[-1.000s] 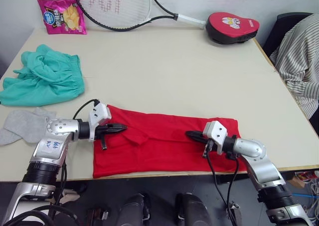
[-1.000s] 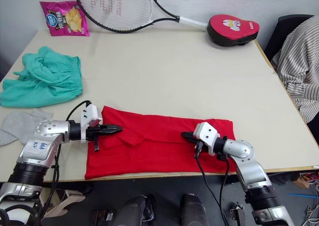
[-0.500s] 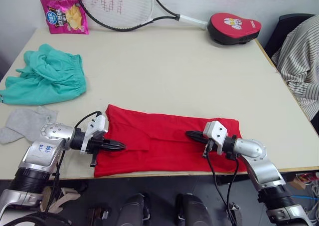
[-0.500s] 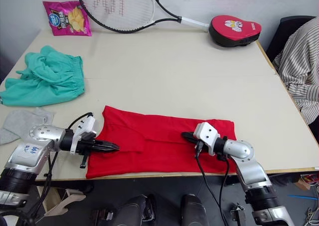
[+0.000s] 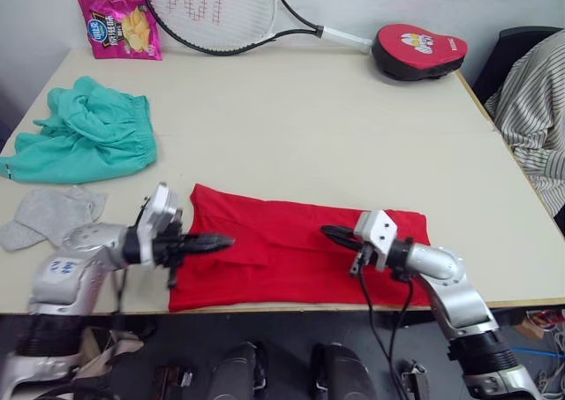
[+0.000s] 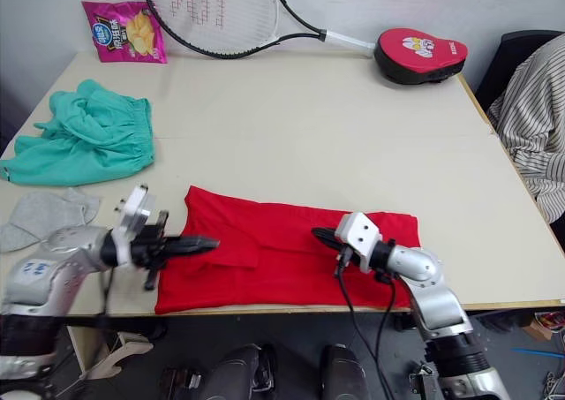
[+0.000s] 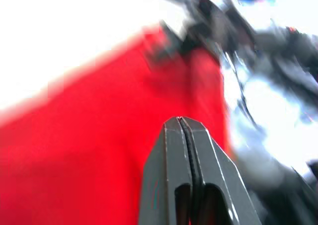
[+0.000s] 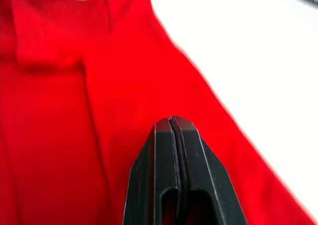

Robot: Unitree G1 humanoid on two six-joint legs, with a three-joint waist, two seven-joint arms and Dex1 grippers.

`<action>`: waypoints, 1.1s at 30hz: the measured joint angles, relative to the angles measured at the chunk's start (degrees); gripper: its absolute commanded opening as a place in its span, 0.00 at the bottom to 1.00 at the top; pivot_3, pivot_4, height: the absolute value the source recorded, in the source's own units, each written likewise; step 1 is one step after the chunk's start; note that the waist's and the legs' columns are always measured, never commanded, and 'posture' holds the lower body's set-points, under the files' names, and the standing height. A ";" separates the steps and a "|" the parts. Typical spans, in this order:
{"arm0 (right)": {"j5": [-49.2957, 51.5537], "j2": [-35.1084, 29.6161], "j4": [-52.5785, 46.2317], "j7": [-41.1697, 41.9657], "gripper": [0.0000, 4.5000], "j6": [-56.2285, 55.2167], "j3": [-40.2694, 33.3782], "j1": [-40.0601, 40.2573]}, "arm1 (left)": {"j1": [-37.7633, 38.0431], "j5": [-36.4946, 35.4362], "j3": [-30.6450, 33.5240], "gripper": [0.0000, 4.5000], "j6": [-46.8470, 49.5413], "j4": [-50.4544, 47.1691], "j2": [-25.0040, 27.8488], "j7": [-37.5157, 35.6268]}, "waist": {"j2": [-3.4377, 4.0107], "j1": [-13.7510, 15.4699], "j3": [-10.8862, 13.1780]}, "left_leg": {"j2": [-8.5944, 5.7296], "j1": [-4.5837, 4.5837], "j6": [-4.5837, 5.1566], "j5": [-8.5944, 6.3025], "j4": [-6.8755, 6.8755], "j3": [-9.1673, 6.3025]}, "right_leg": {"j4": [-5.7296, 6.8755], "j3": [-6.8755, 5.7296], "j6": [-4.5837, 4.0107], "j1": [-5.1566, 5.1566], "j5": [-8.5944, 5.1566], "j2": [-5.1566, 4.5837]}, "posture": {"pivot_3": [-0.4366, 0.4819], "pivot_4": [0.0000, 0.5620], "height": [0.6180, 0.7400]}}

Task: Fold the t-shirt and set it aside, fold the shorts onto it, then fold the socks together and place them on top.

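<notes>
The red t-shirt (image 5: 291, 254) lies folded into a long band near the table's front edge. My left gripper (image 5: 228, 239) is shut, its tip low over the shirt's left end, with nothing seen between its fingers (image 7: 181, 135). From the right, my right gripper (image 5: 327, 233) points left over the middle of the shirt, also shut and empty, fingers (image 8: 171, 135) pressed together above the red cloth. The teal shorts (image 5: 88, 135) sit crumpled at the left side of the table. Just in front of them lie the grey socks (image 5: 48, 216).
A tennis racket (image 5: 212, 11), a pink crisp bag (image 5: 119, 27) and a red and black pad (image 5: 419, 51) line the table's far edge. A person in a striped garment (image 5: 534, 109) is at the right side. The table's front edge (image 5: 291, 310) runs just below the shirt.
My left arm dipped toward the front edge, then rose, its tip still over the shirt's left end. The right gripper edged slightly left. The camera shifted a little.
</notes>
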 measured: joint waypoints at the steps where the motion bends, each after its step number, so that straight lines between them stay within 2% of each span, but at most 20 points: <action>1: -0.73 1.34 -0.24 -1.16 0.00 0.39 0.96 -0.14 | -0.63 1.84 -0.21 0.00 -1.57 1.11 -0.74 2.22 | 0.00 -0.27 0.00 | 0.00 0.01 0.07 0.04 -0.02 0.04 | 0.03 0.01 0.00 -0.01 0.00 0.04 | 0.48 0.27 1.00; 5: -5.58 5.16 0.49 -7.84 0.00 0.50 3.02 -0.15 | -1.16 10.59 -3.50 0.00 -8.31 6.59 -3.41 9.93 | -0.01 -0.62 0.00 | 0.01 0.01 0.18 0.12 -0.07 0.12 | 0.31 0.03 0.00 -0.08 0.00 0.10 | 0.48 0.27 1.00; 11: -11.30 5.83 4.05 -16.22 0.00 -3.27 2.53 1.82 | -2.34 19.58 -5.96 0.00 -16.49 13.50 -5.93 19.25 | -0.05 -0.34 -0.03 | -0.03 0.02 -0.05 -0.02 -0.04 0.11 | 0.30 0.04 0.00 -0.05 0.00 0.00 | 0.48 0.27 1.00; 15: -9.49 1.45 7.33 -19.60 0.00 -5.53 -6.15 3.90 | -3.93 21.22 -3.45 0.00 -18.96 17.80 -9.17 27.78 | -0.20 0.10 -0.13 | -0.07 0.06 -0.03 -0.03 -0.02 0.08 | 0.26 0.03 0.00 0.01 0.00 -0.05 | 0.48 0.27 1.00; 19: -5.23 -1.05 12.19 -20.85 0.00 -7.47 -15.16 6.55 | -4.24 19.84 0.64 0.00 -19.48 20.54 -11.95 32.78 | -0.60 0.32 -0.38 | 0.02 0.15 -0.03 -0.02 -0.04 0.05 | -0.01 -0.01 0.00 0.13 0.00 0.01 | 0.48 0.27 1.00; 23: -1.42 -1.23 15.57 -21.07 0.00 -8.13 -19.84 7.58 | -4.35 19.23 1.17 0.00 -20.00 21.90 -12.48 33.41 | -0.66 0.31 -0.42 | 0.04 1.01 -0.11 -0.21 -0.31 0.03 | -0.33 0.00 0.01 0.97 -0.01 0.00 | 0.48 0.27 1.00; 27: 1.54 -2.05 15.81 -18.72 0.00 -8.16 -21.07 8.10 | -4.22 17.11 3.05 0.00 -21.40 22.17 -12.47 31.25 | -0.66 0.34 -0.42 | 0.03 0.95 -0.16 -0.19 -0.49 0.04 | -0.42 0.04 0.01 0.84 -0.01 -0.02 | 0.48 0.27 1.00; 29: 3.32 -2.27 15.56 -17.12 0.00 -7.95 -21.23 8.17 | -4.24 15.16 4.03 0.00 -22.45 21.71 -12.32 28.48 | -0.65 0.34 -0.41 | 0.02 0.95 -0.19 -0.17 -0.62 0.06 | -0.49 0.04 0.01 0.81 -0.01 -0.02 | 0.48 0.27 1.00; 33: 7.47 -2.30 10.30 -13.17 0.00 -6.41 -20.87 7.77 | -3.65 11.44 2.39 0.00 -22.53 14.99 -9.53 18.11 | -0.60 0.20 -0.38 | 0.01 0.91 -0.22 -0.14 -0.74 0.07 | -0.52 0.02 0.01 0.79 -0.01 0.01 | 0.48 0.27 1.00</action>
